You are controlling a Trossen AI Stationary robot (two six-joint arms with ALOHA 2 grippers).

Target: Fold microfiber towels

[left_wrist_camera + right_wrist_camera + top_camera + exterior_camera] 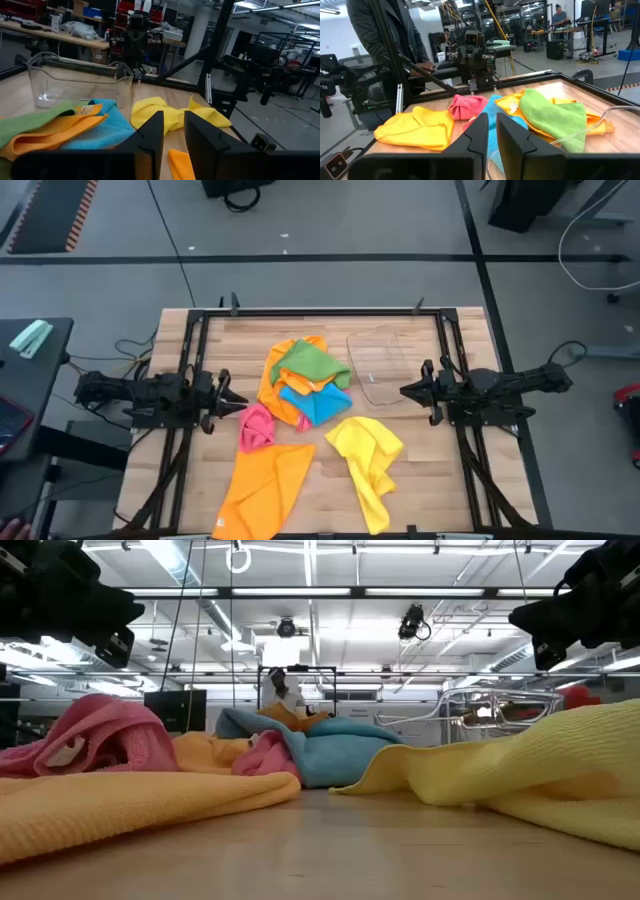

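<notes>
since neither of my hands holds anything yet, the step in hand is, as i judge it, picking a first cloth, and it should go best if i take one lying apart from the heap and grip it by a corner so it can be drawn flat before any fold.

my left hand hovers at the left edge of the table, its fingers a narrow gap apart and empty. just beside it lies the pink towel, bunched into a small lump. nearer the front edge the orange towel lies spread fairly flat and looks the easiest start, its corners free. in the middle sits the heap: a green towel on top of a second orange towel and a blue towel, all overlapping and crumpled, so pulling one may drag the others. right of that the yellow towel lies rumpled, trailing toward the front edge. behind it a clear plastic tray stands near my right hand, which waits at the right edge, fingers nearly shut on nothing.
</notes>
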